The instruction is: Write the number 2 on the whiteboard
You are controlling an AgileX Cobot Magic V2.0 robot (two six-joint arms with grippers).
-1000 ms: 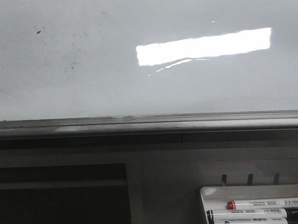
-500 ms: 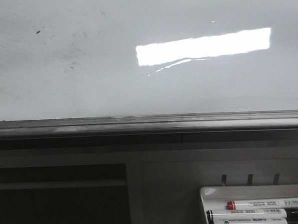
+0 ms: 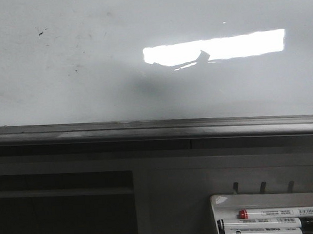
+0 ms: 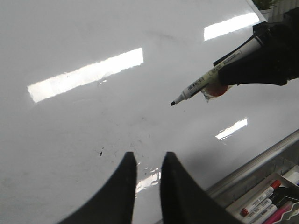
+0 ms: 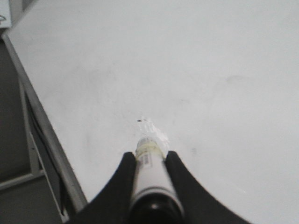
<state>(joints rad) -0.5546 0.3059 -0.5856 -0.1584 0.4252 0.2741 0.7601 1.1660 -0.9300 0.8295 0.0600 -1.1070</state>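
The whiteboard (image 3: 66, 100) fills the front view above its grey metal rim (image 3: 147, 131). No number 2 shows on it, only small black specks (image 3: 40, 33). Neither gripper is in the front view. In the left wrist view my right gripper (image 4: 261, 58) is shut on a white marker (image 4: 205, 83), whose black tip hangs just off the whiteboard (image 4: 70, 37). The right wrist view shows the gripper (image 5: 150, 156) clamped on the marker (image 5: 149, 170), which points at the board (image 5: 210, 56). My left gripper (image 4: 148, 156) is empty, its jaws close together near the board.
A white marker tray (image 3: 224, 201) with a red-capped marker (image 3: 282, 212) and other markers hangs below the rim at the right; it also shows in the left wrist view (image 4: 261, 200). Dark shelving lies under the board at the left.
A soft shadow and a small dark reflection have appeared on the board at the bright light patch in the front view. Nothing else has moved.
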